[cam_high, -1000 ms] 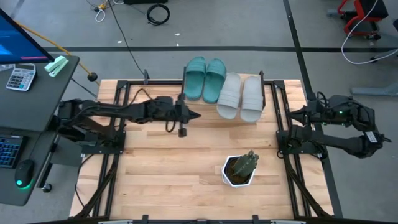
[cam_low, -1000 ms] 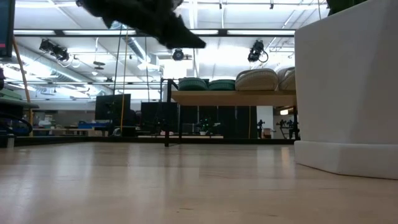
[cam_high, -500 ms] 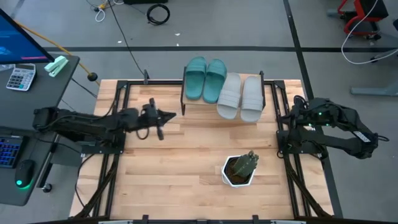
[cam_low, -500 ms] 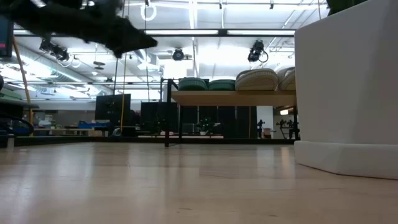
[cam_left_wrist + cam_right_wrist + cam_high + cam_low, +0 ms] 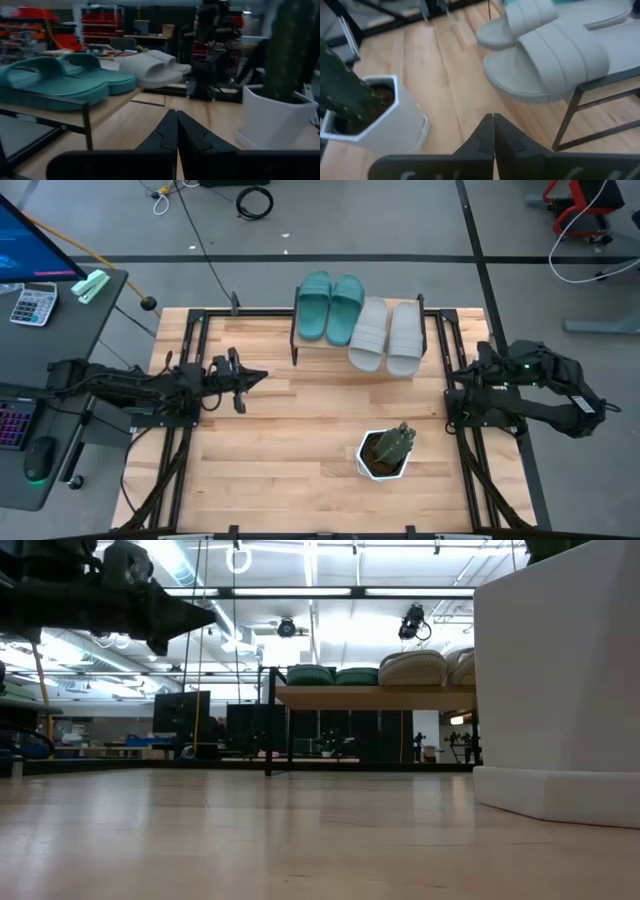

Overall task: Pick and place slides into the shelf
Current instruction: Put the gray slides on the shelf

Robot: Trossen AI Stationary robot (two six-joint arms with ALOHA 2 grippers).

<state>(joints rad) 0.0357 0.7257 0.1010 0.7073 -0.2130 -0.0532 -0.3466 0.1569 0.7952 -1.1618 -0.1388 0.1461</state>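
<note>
Two teal slides (image 5: 329, 305) and two light grey slides (image 5: 388, 335) lie soles down on the shelf (image 5: 300, 352) at the table's far edge; the grey pair overhangs its near edge. The left wrist view shows the teal slides (image 5: 55, 82) and grey slides (image 5: 152, 67) on the plank. The right wrist view shows the grey slides (image 5: 555, 47) above a black leg. My left gripper (image 5: 262, 376) is shut and empty over the table's left side, left of the shelf. My right gripper (image 5: 468, 370) is shut and empty at the table's right edge.
A white hexagonal pot with a green plant (image 5: 385, 452) stands on the table near the middle, toward the near edge. It fills the right of the low view as a white pot wall (image 5: 555, 690). Bare wooden tabletop (image 5: 290, 440) lies between the arms.
My left gripper has drawn back from beside the shelf's left end toward the table's left edge, staying shut. My right arm has shifted slightly at the right edge. The slides have kept still on the shelf.
</note>
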